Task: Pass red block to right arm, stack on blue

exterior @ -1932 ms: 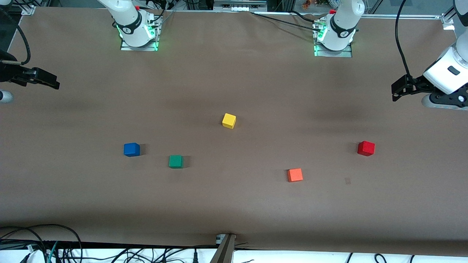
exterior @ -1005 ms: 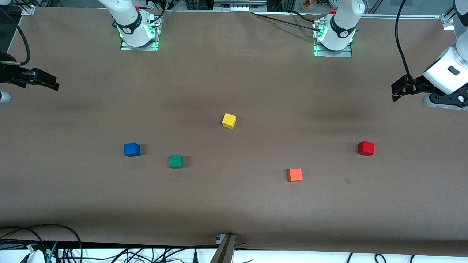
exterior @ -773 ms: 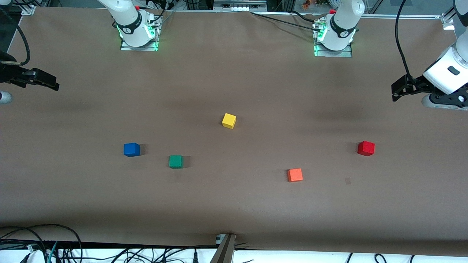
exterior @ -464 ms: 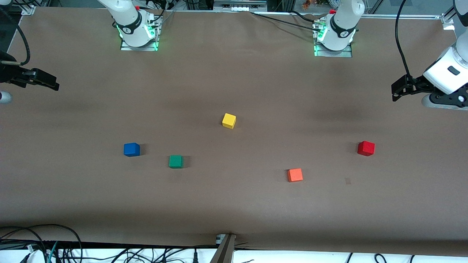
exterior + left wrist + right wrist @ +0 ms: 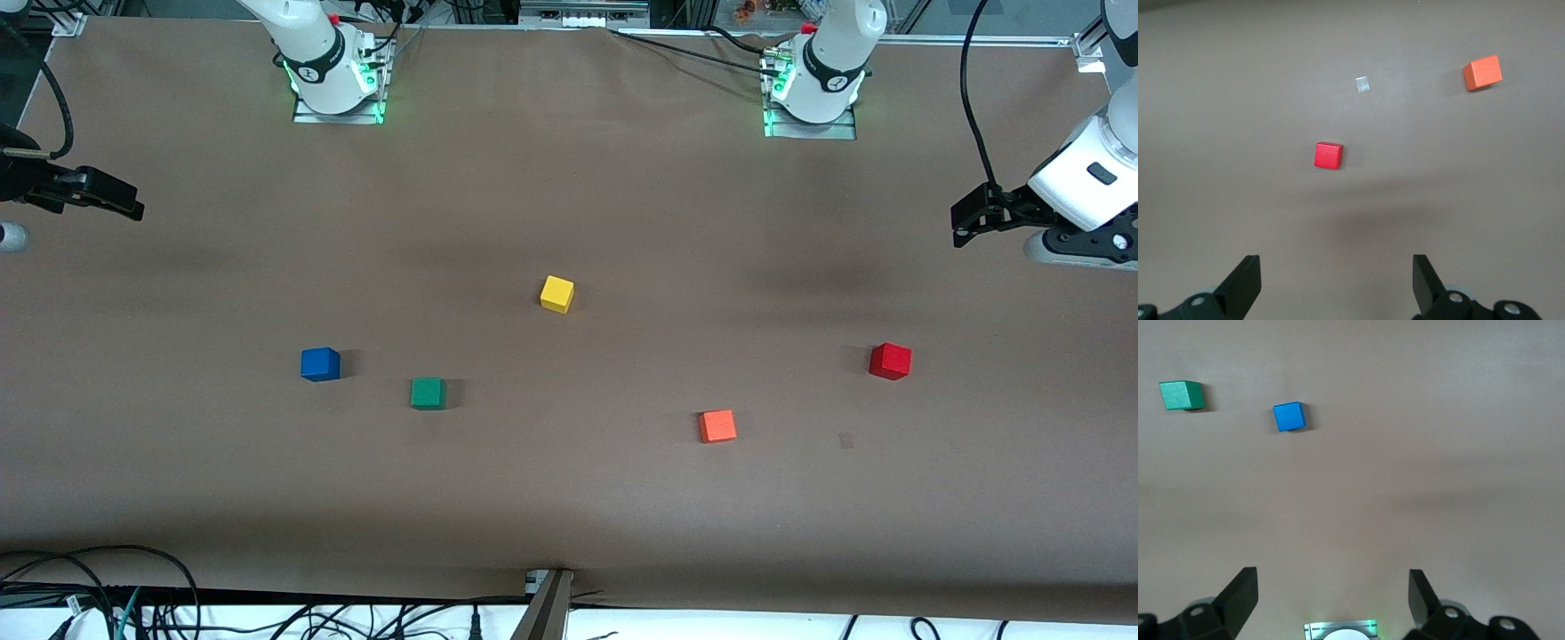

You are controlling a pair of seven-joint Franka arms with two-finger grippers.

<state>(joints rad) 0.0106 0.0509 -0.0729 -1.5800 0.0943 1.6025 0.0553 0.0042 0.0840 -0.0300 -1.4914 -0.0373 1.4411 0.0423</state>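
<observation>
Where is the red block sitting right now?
The red block rests on the table toward the left arm's end, untouched; its nearest neighbour, the orange cube, lies nearer the front camera. The left wrist view shows the block too.

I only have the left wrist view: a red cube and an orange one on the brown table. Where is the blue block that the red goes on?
Observer: The blue block lies toward the right arm's end of the table, apart from the red block, about as near the front camera.
Operator: Anything close to the blue one?
Observer: A green cube sits beside it, slightly nearer the front camera, not touching.
Operator: Where is the right gripper?
Observer: The right gripper is open and empty over the table edge at its own end; that arm waits.
Operator: And mine?
Observer: The left gripper is open, over the table at its end, away from the red block.
</observation>
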